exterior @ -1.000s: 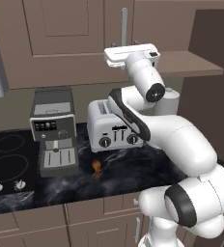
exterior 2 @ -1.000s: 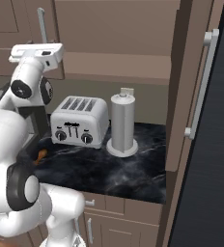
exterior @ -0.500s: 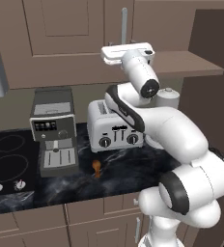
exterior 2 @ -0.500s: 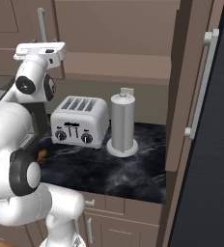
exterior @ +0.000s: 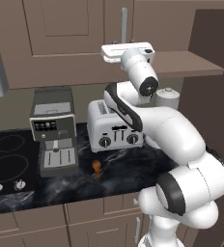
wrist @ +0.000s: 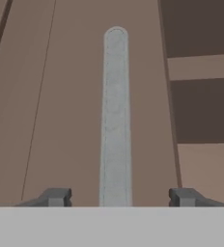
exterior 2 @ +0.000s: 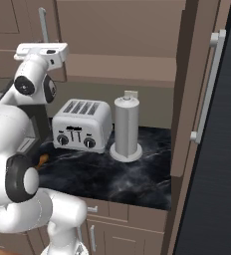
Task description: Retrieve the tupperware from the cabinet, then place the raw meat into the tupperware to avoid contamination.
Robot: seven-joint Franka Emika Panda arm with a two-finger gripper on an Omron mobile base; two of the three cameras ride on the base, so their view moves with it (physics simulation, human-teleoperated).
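Jaws of the gripper (wrist: 116, 197) are seen parted, straddling the silver bar handle (wrist: 116, 116) of the cabinet (exterior: 75, 38) without touching it; the handle's long axis runs straight ahead between them. Tupperware is not located; raw meat (exterior: 96, 167) lies on the table (exterior: 133, 164), well below.

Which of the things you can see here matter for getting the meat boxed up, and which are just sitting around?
Part of the job:
- cabinet, its silver bar handle between the open pincer tips
- raw meat on the counter

Just lying about:
- toaster
- tall grey cylinder
- coffee machine
- stovetop
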